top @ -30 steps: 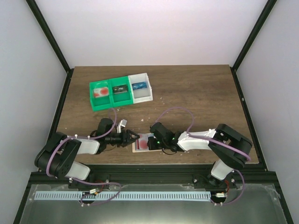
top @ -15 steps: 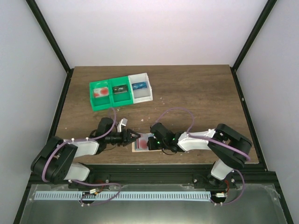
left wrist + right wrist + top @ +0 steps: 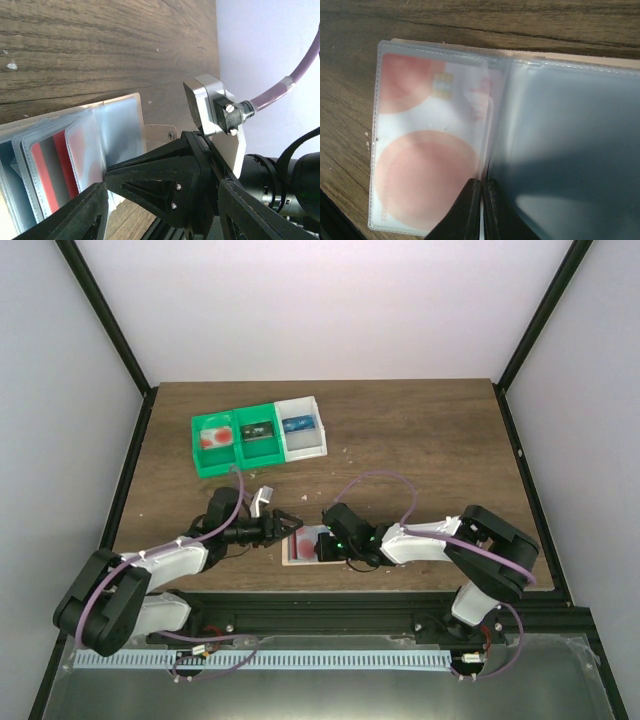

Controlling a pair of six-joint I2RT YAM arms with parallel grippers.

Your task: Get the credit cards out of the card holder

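Card holder (image 3: 560, 150) lies spread open on the table (image 3: 420, 440), close to the near edge, with its tan border showing along the far side in the right wrist view. The right gripper (image 3: 482, 200) has its jaws pressed together on the free edge of a clear sleeve at the holder's middle fold, only that thin film between the tips. Left of the fold a red-and-white card (image 3: 427, 150) sits in its pocket, all its edges inside the stitched border. The left gripper (image 3: 292, 526) hovers just beside the holder's left end, jaws partly spread and holding nothing. In the left wrist view its fingers (image 3: 75, 215) frame the nose of the right gripper, so the two meet tip to tip with little room between them. Bare wood runs from the holder to the green tray (image 3: 235, 462) and the white tray (image 3: 303, 448), joined side by side on the far side, left of centre. Each compartment holds a small rectangle: red-and-white, dark, blue.
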